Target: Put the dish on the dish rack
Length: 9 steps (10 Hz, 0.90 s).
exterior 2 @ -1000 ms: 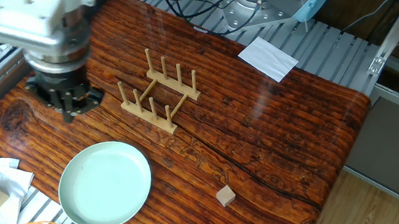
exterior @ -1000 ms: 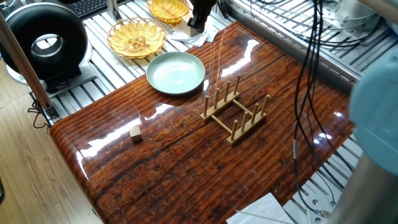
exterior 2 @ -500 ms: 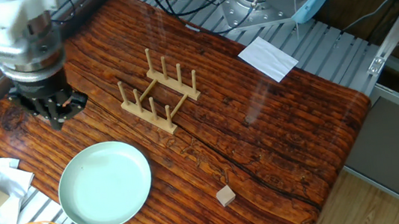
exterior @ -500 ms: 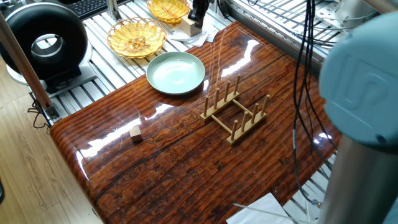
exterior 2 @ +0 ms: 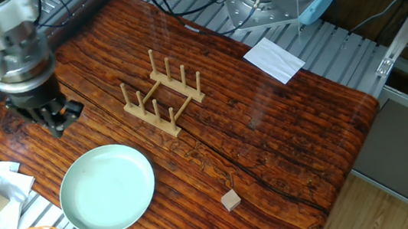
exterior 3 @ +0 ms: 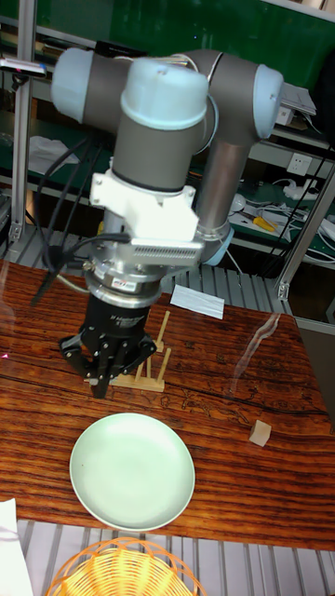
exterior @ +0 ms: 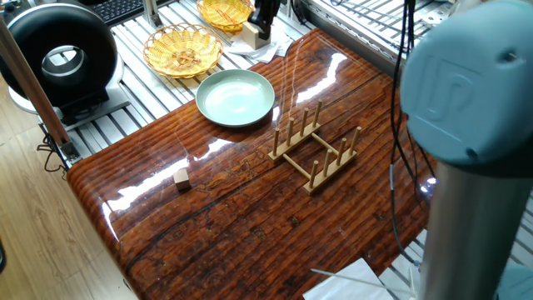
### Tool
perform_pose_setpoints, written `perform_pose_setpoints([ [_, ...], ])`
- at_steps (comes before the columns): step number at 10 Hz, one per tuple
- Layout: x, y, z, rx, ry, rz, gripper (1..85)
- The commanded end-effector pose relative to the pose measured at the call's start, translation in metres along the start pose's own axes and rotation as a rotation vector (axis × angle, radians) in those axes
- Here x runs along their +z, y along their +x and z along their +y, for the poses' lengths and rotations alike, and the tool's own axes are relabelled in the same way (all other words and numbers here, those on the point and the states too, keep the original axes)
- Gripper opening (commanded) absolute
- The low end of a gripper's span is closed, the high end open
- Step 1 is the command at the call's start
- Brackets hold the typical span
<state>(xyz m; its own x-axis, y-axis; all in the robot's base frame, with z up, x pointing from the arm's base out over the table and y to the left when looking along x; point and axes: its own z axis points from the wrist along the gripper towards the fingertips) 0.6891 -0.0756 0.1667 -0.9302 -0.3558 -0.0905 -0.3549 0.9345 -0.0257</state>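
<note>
The pale mint-green dish (exterior: 236, 97) (exterior 2: 107, 189) (exterior 3: 132, 471) lies flat near the table's edge. The light-wood dish rack (exterior: 315, 150) (exterior 2: 162, 100) stands upright in the middle of the table with nothing in it. In the tall view my arm partly covers the dish rack (exterior 3: 158, 358). My gripper (exterior 2: 62, 123) (exterior 3: 104, 380) hangs well above the table, pointing down, beside the dish's rim and apart from the rack. It is closed and holds nothing. In one fixed view only a dark part of the gripper (exterior: 265, 21) shows at the top edge.
A small wooden cube (exterior: 181, 177) (exterior 2: 231, 199) (exterior 3: 261, 430) sits apart near another table edge. Two wicker baskets (exterior: 181, 50) (exterior: 225, 12) lie off the table by the dish. A white paper (exterior 2: 273, 59) lies beyond the rack. My arm's column (exterior: 475, 167) fills the right foreground.
My gripper has slid away from the rack toward the table's edge beside the dish, still empty. The arm's column has swung further into one fixed view. Dish and rack have not moved.
</note>
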Motion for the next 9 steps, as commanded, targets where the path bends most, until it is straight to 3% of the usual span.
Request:
perform_pose_setpoints([
  [1, 0.007, -0.007, -0.006, 0.038, -0.070, 0.024, 1.0],
  [3, 0.010, -0.013, -0.004, 0.037, -0.120, 0.021, 1.0],
  [4, 0.014, -0.006, 0.004, 0.107, -0.161, 0.060, 1.0],
  [5, 0.023, -0.001, 0.006, 0.102, -0.177, 0.082, 1.0],
  [8, 0.039, -0.018, -0.001, 0.120, -0.160, 0.021, 1.0],
  [9, 0.049, -0.026, -0.010, 0.120, -0.134, -0.013, 1.3],
])
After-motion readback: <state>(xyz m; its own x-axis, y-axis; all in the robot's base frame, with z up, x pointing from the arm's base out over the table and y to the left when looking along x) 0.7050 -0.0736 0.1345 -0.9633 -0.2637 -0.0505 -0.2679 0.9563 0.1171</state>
